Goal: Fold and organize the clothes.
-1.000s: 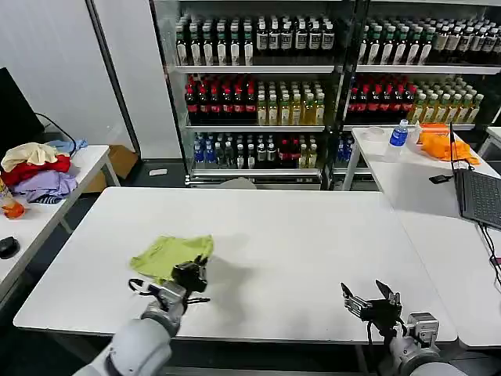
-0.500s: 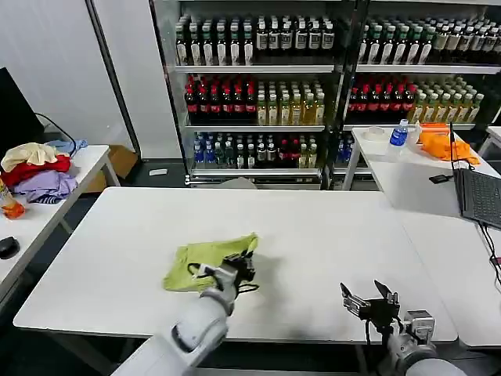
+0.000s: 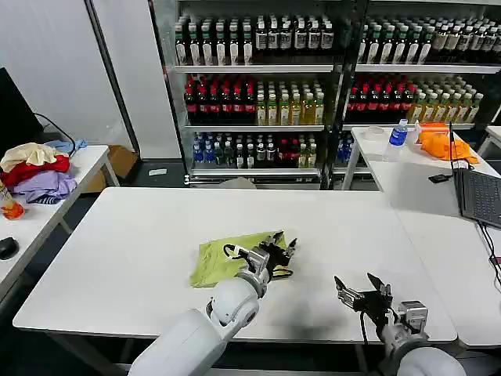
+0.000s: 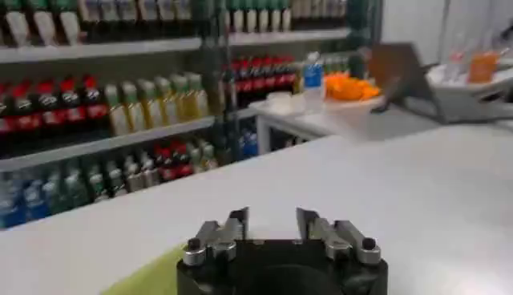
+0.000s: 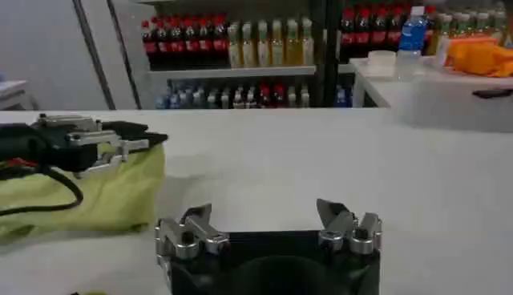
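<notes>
At the far left of the head view a side table [image 3: 78,168] carries a pile of cream, red and lavender clothes [image 3: 33,172], with a dark object [image 3: 8,247] lower down at the frame's left edge. The large white table [image 3: 141,235] fills the middle of the frame. Just left of its centre lies the lime yellow-green T-shirt [image 3: 227,258], bunched into a rough flat rectangle. The left gripper [image 3: 279,247] sits over the shirt's right edge, its arm rising from the bottom centre of the frame; its fingers stand narrowly apart with nothing visibly pinched between them. In the left wrist view the left gripper [image 4: 272,224] shows the same small gap, and a corner of the T-shirt [image 4: 148,276] lies at the lower left of that frame. In the right wrist view the left gripper [image 5: 120,144] hovers over the T-shirt [image 5: 88,200] at the frame's left.

Toward the lower right of the head view the right gripper [image 3: 362,288] hovers above bare tabletop, well apart from the shirt, its fingers spread wide and empty; the right wrist view shows the right gripper [image 5: 264,216] equally wide. At the upper right a second table [image 3: 407,180] holds an orange cloth [image 3: 442,145], a blue bottle [image 3: 399,133] and a laptop [image 3: 479,196]. Shelves of drink bottles [image 3: 258,94] span the back
</notes>
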`<state>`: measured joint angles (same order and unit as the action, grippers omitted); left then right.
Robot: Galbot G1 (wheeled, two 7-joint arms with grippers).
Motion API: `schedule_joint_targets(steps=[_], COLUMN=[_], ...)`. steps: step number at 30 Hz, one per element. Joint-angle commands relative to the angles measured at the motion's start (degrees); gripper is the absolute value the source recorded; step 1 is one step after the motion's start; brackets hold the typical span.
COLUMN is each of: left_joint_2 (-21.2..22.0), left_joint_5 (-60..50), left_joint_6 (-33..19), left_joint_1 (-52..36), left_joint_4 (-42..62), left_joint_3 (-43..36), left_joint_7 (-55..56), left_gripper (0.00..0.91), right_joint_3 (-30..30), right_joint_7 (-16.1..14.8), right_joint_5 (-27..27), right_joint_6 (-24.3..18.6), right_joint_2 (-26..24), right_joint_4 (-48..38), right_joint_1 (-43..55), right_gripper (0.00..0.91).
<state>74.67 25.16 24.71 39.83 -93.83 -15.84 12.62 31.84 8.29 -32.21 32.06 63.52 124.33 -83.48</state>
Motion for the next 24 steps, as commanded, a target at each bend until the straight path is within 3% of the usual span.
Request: schedule_joint_targets(steps=[1, 5, 10, 24], left_joint_2=[-5.3, -8.7, -12.2, -11.3], left_joint_5=[1.0, 3.6, 4.3, 3.9], left_joint_6=[-8.5, -8.2, -8.4, -8.3], left_joint_1=[7.5, 12.5, 17.8, 24.7], left_joint_4=[-10.5, -13.5, -15.9, -19.0], left_joint_3=[6.1, 16.1, 22.4, 27.8], left_joint_7=[-6.0, -5.7, -4.4, -3.4], left_gripper=[0.907, 0.907, 0.907, 0.907], right_joint_3=[-8.8, -15.9, -21.6, -27.7], right_joint_7=[2.0, 3.7, 5.7, 7.6], right_joint_5=[-4.8, -7.9, -13.7, -17.0], right_joint_6=[-1.0, -0.5, 1.0, 1.0], right_joint_2=[-0.1, 1.6, 5.9, 13.4], right_joint_4=[-6.0, -13.7, -23.4, -41.5], right_joint_1=[14.0, 24.3, 36.7, 46.8], right_gripper=[0.907, 0.907, 0.907, 0.907])
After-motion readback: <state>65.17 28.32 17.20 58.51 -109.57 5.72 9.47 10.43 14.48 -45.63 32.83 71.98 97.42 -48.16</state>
